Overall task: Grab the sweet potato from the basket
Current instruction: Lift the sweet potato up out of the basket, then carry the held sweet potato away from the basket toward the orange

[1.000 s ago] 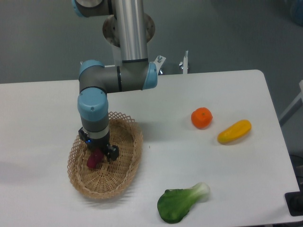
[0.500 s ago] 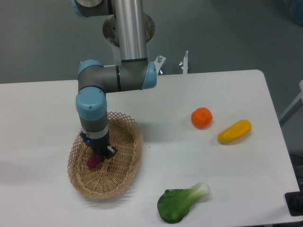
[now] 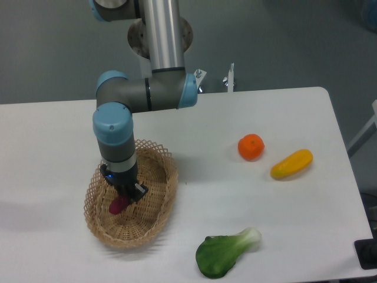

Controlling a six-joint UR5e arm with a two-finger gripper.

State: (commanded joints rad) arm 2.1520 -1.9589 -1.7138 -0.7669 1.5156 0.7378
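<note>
One oval, shallow tan wicker basket [image 3: 158,207] with an open lacy rim surrounded the black two-finger gripper [image 3: 125,197] on all sides. Its walls were low, so room straight above appeared unobstructed. The small magenta-purple sweet potato [image 3: 118,206] lay inside it, directly beneath and slightly left of the fingertips, long axis running diagonally. The jaws were clamped on it.
</note>
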